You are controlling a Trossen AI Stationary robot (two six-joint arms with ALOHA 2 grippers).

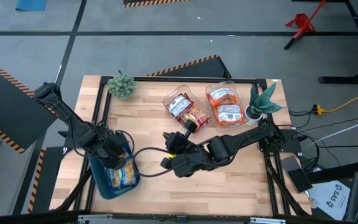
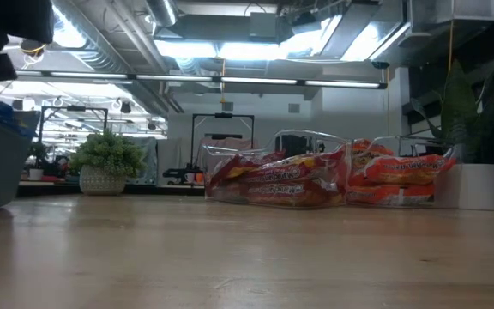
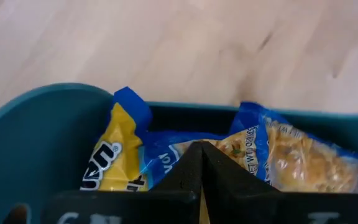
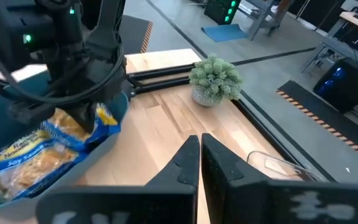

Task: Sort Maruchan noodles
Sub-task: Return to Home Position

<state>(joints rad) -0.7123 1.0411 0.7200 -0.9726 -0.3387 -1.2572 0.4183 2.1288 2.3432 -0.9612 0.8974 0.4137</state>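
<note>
Jaws of the left gripper (image 3: 201,152) are pressed together, low over the blue bin (image 1: 101,185) at the near left of the bench (image 1: 229,180). You cannot tell whether their tips touch the packets beneath. Blue-and-yellow Maruchan noodles (image 3: 291,158) lie heaped in that bin, partly hidden under the left arm from above, so you cannot count them. The right gripper (image 4: 199,143) hangs over the bench's middle, right of the bin, jaws together on nothing. Farther back, the left clear bin (image 1: 166,98) holds red-brown packets (image 1: 188,113) and the right clear bin (image 1: 225,84) holds orange packets (image 1: 224,106). From bench height the blue bin is cut off at the left edge.
</note>
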